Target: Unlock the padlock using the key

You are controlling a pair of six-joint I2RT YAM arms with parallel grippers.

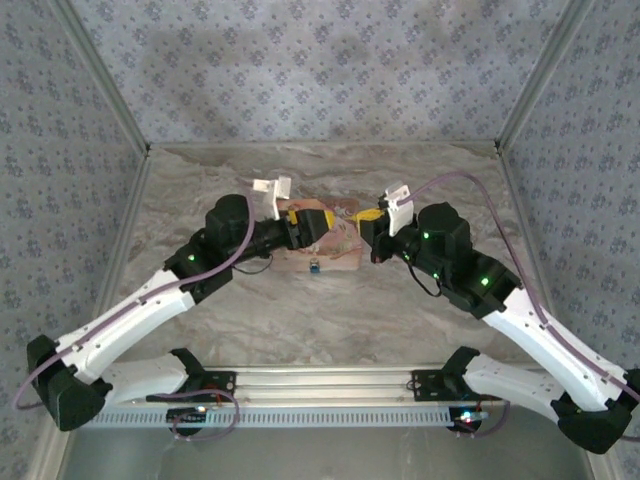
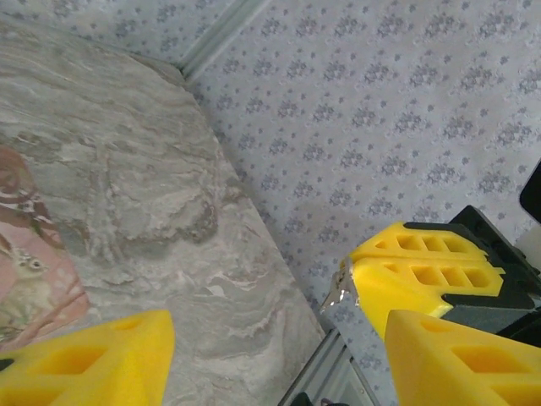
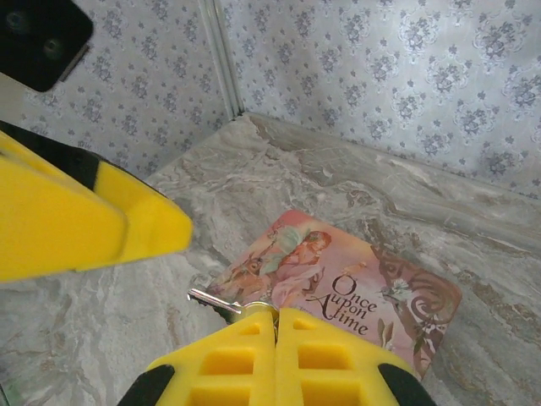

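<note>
On the left side, the left gripper (image 1: 312,224) hangs above a flat pink illustrated pouch (image 1: 335,250). Its blocky yellow foam fingers (image 2: 101,364) stand well apart with nothing between them.

Just below it in the top view, the tiny blue-bodied padlock (image 1: 314,267) with its silvery part lies at the near edge of the pouch, gripped by neither arm. Whether it rests on the pouch or just beside it I cannot tell.

To the right, the right gripper (image 3: 275,315) has its yellow fingers pressed together on a small silvery metal key (image 3: 211,299), whose blade sticks out towards the left gripper.

By my reading, the key is in hand and the lock has not yet been picked up. The step under way looks like passing the key between the grippers. The next move would call for the left gripper to close on the key held by the right gripper. The key could then be lined up and pushed in.

Everything rests on a grey, marble-veined table (image 1: 300,330). Blue-grey floral-patterned walls (image 1: 320,60) and slim aluminium frame posts (image 1: 100,75) close it in.
</note>
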